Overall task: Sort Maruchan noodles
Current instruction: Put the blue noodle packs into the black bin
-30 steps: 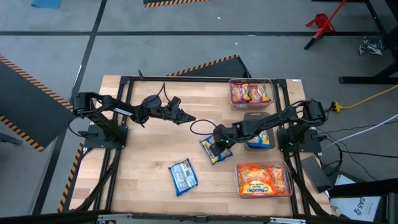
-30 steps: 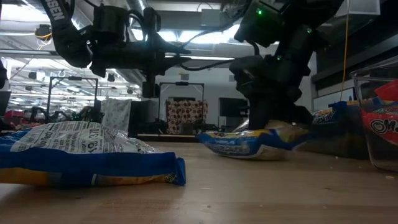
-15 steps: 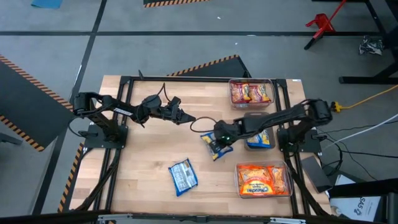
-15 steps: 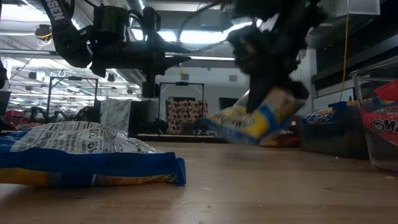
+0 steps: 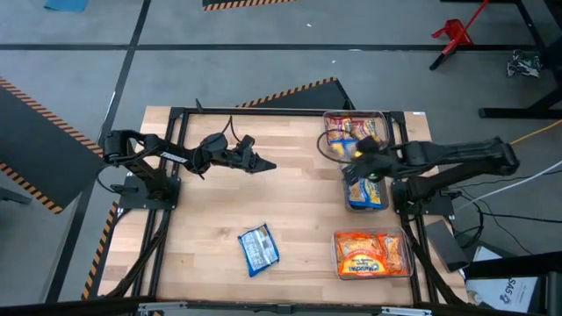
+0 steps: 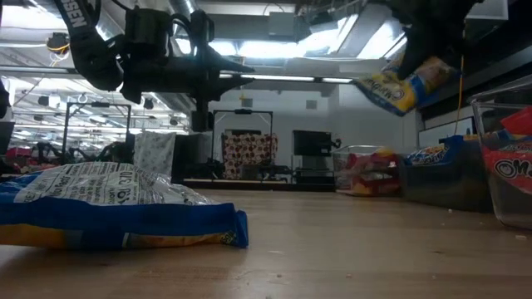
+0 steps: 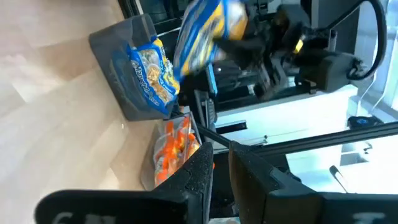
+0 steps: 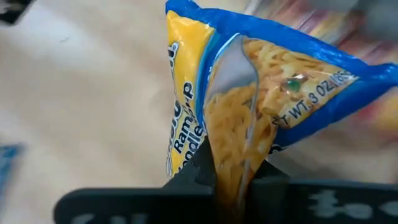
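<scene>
In the low view, the nearest thing is a blue-and-yellow packet that lies flat on the wooden table at the lower left of the frame. In the high view this same packet is in the lower middle of the table, well apart from both arms.

At the lower right of the high view stands a clear bin with orange packets inside. Above it in the picture, at the right edge of the table, a second bin holds blue-and-yellow packets.

The right gripper is just over this second bin and is clenched on one blue-and-yellow packet. In the low view this held packet hangs tilted in the air at the upper right, clear of the table. The right wrist view shows the packet pinched by its edge between the dark fingers.

Farthest, at the upper right of the table, a third bin holds dark red packets.

The left gripper hovers over the upper middle of the table. It holds nothing, and its fingers stand nearly together.
</scene>
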You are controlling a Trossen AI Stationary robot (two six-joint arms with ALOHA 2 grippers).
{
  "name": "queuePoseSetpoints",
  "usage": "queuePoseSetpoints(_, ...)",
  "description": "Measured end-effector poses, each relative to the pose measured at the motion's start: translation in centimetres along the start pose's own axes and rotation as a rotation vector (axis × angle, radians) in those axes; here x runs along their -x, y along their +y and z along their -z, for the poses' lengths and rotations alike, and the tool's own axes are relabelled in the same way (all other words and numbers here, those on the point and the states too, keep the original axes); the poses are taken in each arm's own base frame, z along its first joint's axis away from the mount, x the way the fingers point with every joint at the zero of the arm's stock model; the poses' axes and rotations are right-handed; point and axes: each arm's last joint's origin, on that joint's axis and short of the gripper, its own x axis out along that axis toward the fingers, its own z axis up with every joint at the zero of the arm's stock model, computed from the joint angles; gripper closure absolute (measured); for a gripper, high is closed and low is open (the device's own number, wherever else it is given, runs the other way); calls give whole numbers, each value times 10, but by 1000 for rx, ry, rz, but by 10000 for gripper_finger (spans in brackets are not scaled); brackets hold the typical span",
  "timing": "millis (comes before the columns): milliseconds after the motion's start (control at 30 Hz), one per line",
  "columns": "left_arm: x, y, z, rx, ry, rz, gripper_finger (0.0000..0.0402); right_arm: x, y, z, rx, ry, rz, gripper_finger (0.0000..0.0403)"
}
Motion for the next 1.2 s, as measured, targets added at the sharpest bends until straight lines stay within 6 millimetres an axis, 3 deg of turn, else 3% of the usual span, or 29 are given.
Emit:
queuePoseSetpoints(167, 0, 2, -1, -25, -34, -25, 354, 3, -15, 0, 137, -197, 197, 401)
queuePoseSetpoints(400, 0, 3, -2, -64, -71, -45, 354, -30, -33, 30, 156, -230, 361, 401)
queuePoseSetpoints(533, 0, 4, -2, -61, -81, -57, 354, -37, -46, 43, 88, -299, 318, 401)
queuePoseSetpoints(767, 0, 8, -2, -68, -113, -108, 354, -30, -71, 56, -2, -436, 178, 401)
queuePoseSetpoints(1033, 1, 11, -2, -84, -134, -144, 354, -50, -85, 80, 20, -514, 20, 401)
queuePoseSetpoints(1200, 1, 11, -3, -85, -145, -147, 354, -58, -91, 89, 40, -511, 26, 401)
